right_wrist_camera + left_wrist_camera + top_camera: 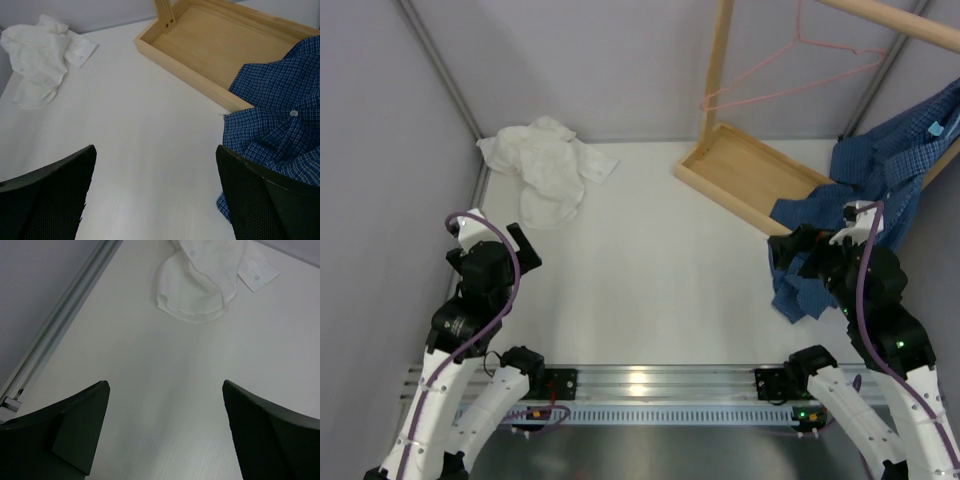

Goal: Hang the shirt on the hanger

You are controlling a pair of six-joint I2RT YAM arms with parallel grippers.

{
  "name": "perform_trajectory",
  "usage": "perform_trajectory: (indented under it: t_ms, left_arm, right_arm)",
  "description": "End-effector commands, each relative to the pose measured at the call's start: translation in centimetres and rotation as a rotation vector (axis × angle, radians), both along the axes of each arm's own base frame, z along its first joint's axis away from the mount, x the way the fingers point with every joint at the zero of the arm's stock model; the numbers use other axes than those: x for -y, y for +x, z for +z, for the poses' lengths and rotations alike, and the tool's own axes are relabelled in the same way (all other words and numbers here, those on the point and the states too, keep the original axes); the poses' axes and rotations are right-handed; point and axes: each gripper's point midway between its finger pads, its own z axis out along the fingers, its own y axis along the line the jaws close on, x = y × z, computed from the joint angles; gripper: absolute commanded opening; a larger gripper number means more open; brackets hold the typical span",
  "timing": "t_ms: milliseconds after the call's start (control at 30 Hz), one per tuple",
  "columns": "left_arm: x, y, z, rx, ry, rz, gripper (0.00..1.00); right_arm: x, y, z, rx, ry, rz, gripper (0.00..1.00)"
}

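Observation:
The white shirt (545, 165) lies crumpled at the table's far left corner; it also shows in the left wrist view (200, 282) and the right wrist view (37, 55). The pink wire hanger (790, 75) hangs from the wooden rack's top bar at the far right. My left gripper (520, 245) is open and empty, near the table's left side, short of the shirt. My right gripper (800, 250) is open and empty at the right, beside the blue checked shirt (870, 200).
A light wooden rack with a tray base (750, 175) stands at the back right. The blue checked shirt drapes from it onto the table and shows in the right wrist view (275, 115). A metal rail (55, 330) runs along the table's left edge.

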Motion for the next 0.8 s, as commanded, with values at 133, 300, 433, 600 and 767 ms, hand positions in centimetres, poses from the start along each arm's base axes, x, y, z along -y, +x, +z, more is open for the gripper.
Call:
perform_trajectory:
  t_ms: [133,300,433,600,767]
  left_arm:
    - [-0.9,0.4,0.4,0.036,-0.013,0.081,0.98]
    - [0.2,0.2,1.1,0.079,-0.151,0.08,0.98]
    - [2.6,2.1,0.2,0.105,-0.339,0.078,0.98]
    - [4.6,7.2,-0.8,0.122,-0.428,0.11,0.98]
    - [4.2,15.1,-0.4,0.092,-0.315,0.206,0.98]
  right_arm:
    - [-0.1,-0.3,0.2,0.024,0.013,0.014,1.0]
    - [-1.7,-0.5,0.0,0.042,0.058,0.096,0.99]
    - [-3.1,-0.5,-0.1,0.06,0.106,0.159,0.99]
    - [-4.7,-0.3,-0.9,0.026,0.146,0.225,1.0]
    - [-6.1,-0.7,-1.9,-0.001,0.158,0.309,0.99]
